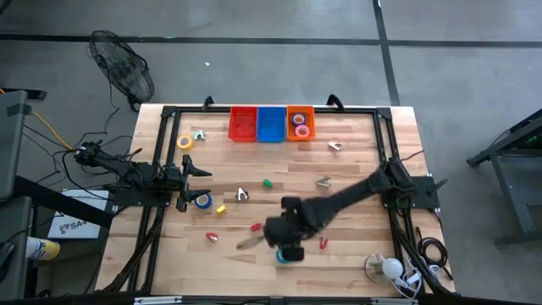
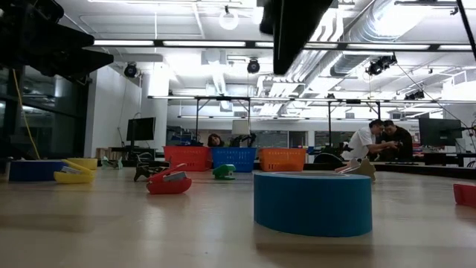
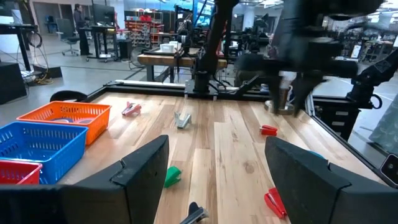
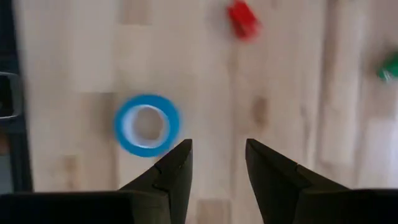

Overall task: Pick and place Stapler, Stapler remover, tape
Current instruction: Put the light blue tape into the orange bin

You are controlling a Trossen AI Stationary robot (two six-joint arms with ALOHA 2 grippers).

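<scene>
A: Where's the right gripper point(image 1: 289, 252)?

B: Out over the near part of the table point(image 1: 356, 182), hanging above a blue tape roll point(image 4: 147, 124) that lies flat on the wood. In its wrist view the fingers point(image 4: 176, 167) are spread with nothing between them, and the roll sits at about ten o'clock from them.

A: And the left gripper point(image 1: 204, 185)?

B: Parked at the table's nine o'clock edge, fingers apart and empty, with another blue tape point(image 1: 202, 201) just beside it.

A: Other tape?

B: A yellow roll point(image 1: 185, 142) toward eleven o'clock; pink rolls point(image 1: 301, 126) already in the orange bin point(image 1: 301, 111).
</scene>
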